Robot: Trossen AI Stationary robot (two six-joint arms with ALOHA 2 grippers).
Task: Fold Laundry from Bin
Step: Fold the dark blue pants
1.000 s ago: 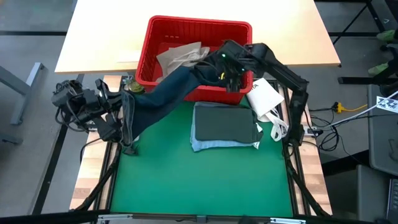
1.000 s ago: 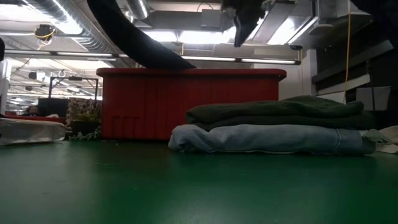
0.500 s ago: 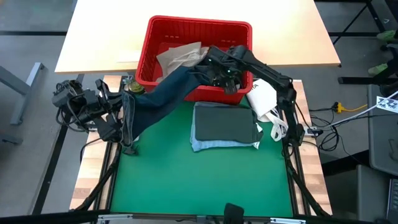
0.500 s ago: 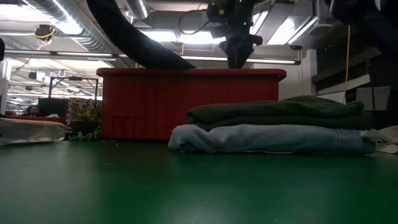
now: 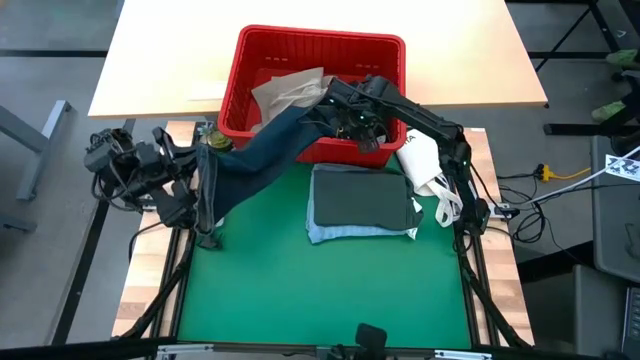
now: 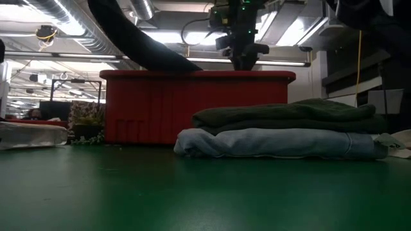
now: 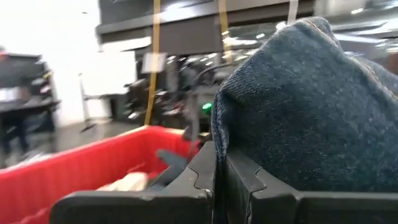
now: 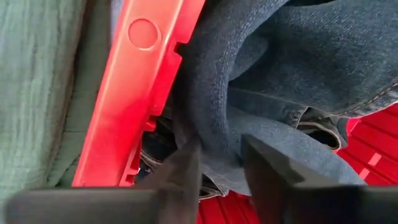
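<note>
The red bin (image 5: 385,50) stands at the table's far side with tan trousers (image 5: 290,90) inside. Dark blue jeans (image 5: 270,145) run from the bin over its near rim to my left gripper (image 5: 200,165), which is shut on them at the table's left edge. My right gripper (image 5: 355,125) reaches down just inside the bin's near rim (image 8: 134,93), open around a fold of the jeans. A folded dark green garment (image 5: 360,195) lies on a folded light blue one (image 5: 345,235) on the green mat. My left gripper pinches a bunched part of the jeans (image 7: 261,124) between its two fingers (image 7: 205,168); the denim bulges out past them. The cloth is lifted off the table and hangs down below the gripper (image 5: 207,205). My right gripper holds its two fingers apart over a rounded fold of the denim (image 8: 217,140), just inside the bin's near rim. The fingers come from above, slanting down. The rest of the jeans lies in the bin and over the rim.
A white packet (image 5: 425,160) lies at the right of the bin, beside the folded stack. The green mat (image 5: 320,290) is bare in front of the stack. In the low view the bin's near wall (image 6: 154,106) stands behind the stack (image 6: 282,128).
My right gripper has come down and toward the table's left, from above the bin's right part to the jeans at its near rim, rolling as it went. The jeans and the folded stack have stayed as they were.
</note>
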